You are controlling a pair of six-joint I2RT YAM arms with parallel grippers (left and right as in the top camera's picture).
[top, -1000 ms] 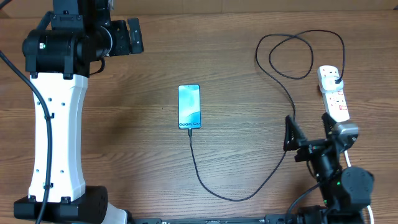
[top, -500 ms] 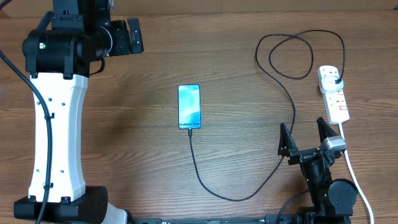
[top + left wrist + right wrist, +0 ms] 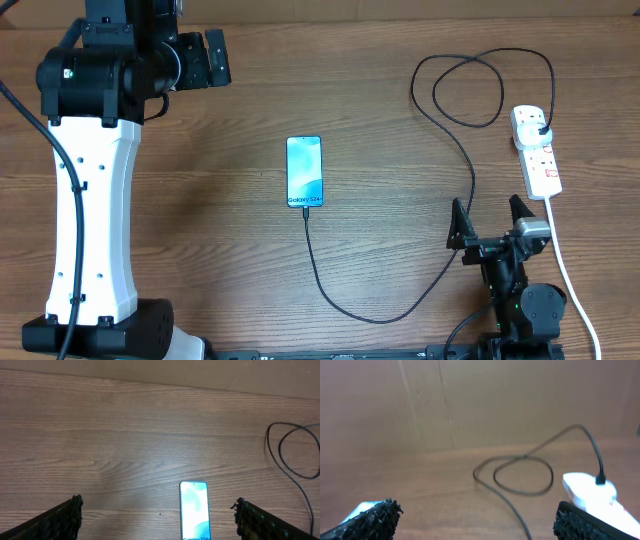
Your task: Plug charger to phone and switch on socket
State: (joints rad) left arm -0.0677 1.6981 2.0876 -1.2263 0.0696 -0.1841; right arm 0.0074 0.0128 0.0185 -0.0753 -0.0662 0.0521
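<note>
Count: one slim smartphone [image 3: 305, 172] with a light-blue screen, one long thin black charger cable [image 3: 383, 320], one white oblong power strip [image 3: 535, 155]. Brown wood-grain surface [image 3: 380, 120]; tan board wall [image 3: 495, 400] behind. The smartphone lies flat mid-surface, long axis far-to-near, lettered end toward me, cable meeting that end. My left gripper [image 3: 203, 58] and right gripper [image 3: 489, 220]: jaws wide apart, holding nothing.

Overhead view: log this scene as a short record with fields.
phone: slim light-blue-screened smartphone, lying flat, screen up
charger: thin black cable, one end at the phone's bottom edge, seemingly inserted; other end plugged into the strip
socket: white oblong power strip, switch state unclear
left tool: open, empty, far from phone
right tool: open, empty, just short of strip
</note>
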